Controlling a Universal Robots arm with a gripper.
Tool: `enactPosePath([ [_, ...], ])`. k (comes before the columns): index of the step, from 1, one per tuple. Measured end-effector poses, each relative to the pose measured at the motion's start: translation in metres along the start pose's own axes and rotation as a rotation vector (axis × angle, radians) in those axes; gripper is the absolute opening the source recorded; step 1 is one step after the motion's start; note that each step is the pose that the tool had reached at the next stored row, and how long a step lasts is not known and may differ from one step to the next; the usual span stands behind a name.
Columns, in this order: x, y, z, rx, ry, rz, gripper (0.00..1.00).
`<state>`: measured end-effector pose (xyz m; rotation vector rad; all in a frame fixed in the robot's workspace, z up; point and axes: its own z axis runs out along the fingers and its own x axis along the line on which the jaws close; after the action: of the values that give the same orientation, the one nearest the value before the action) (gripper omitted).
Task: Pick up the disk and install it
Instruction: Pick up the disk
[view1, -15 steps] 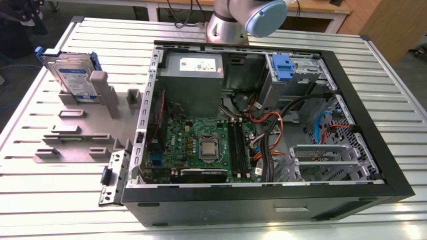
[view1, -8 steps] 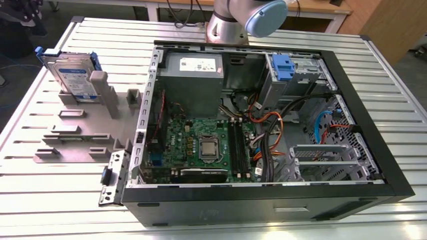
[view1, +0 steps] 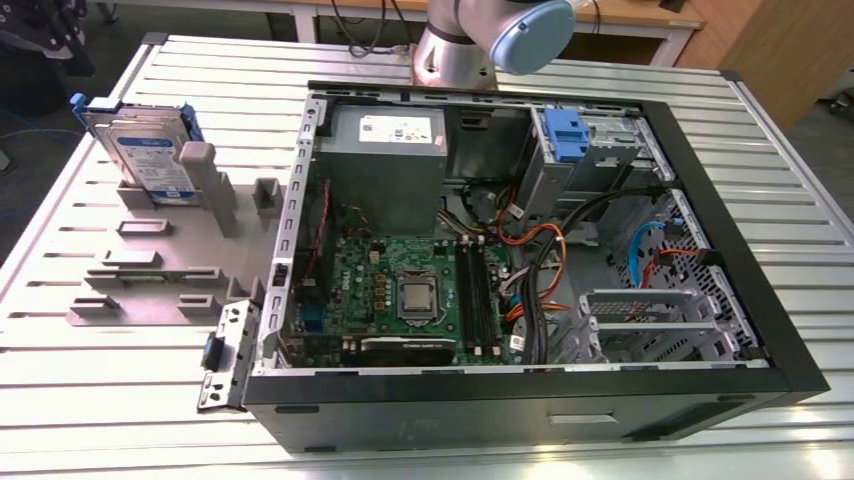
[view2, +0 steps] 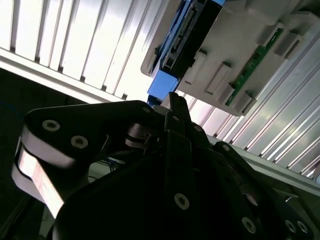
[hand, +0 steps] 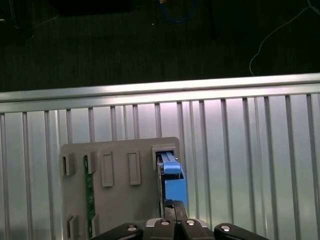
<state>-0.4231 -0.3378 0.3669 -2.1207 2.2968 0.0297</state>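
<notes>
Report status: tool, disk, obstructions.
Tool shut, poised over the disk. Disk upright in grey holder, not lifted. Nothing between them.

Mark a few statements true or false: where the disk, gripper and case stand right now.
1. The disk stands on edge in the grey holder, outside the case. True.
2. The gripper is clamped on the disk. False: it is shut with nothing in it.
3. The case lies open with the motherboard exposed. True.
4. The holder sits on the exterior view's right of the case. False: it is on the exterior view's left.
</notes>
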Motion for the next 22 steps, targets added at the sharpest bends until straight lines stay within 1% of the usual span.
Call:
enactPosePath([
  [1, 0.0001, 0.0, 0.0012, -0.0002, 0.0, 0.0, 0.11],
  [2, 0.0001, 0.0, 0.0025, -0.0004, 0.0001, 0.0, 0.16],
  [3, 0.0001, -0.0001, 0.004, -0.0004, 0.0, 0.0, 0.16],
  [5, 0.0002, -0.0001, 0.0073, -0.0004, 0.0, 0.0, 0.29],
  [6, 0.0002, -0.0001, 0.0091, -0.0005, 0.0, 0.0, 0.29],
  [8, 0.0003, 0.0, 0.0129, -0.0004, 0.0, 0.0, 0.41],
  [9, 0.0004, 0.0, 0.0147, -0.0005, 0.0, 0.0, 0.41],
  [11, 0.0005, 0.0001, 0.0182, -0.0005, 0.0001, 0.0, 0.53],
  [13, 0.0006, 0.0003, 0.0219, -0.0004, 0.0, 0.0, 0.53],
  [14, 0.0006, 0.0003, 0.0238, -0.0005, 0.0, 0.0, 0.59],
  [18, 0.0008, 0.0003, 0.0309, -0.0006, -0.0001, -0.005, 0.59],
  [20, 0.0009, 0.0003, 0.0334, -0.0008, -0.0005, -0.017, 0.59],
  [22, 0.0009, 0.0003, 0.0348, -0.0016, -0.0009, -0.039, 0.59],
])
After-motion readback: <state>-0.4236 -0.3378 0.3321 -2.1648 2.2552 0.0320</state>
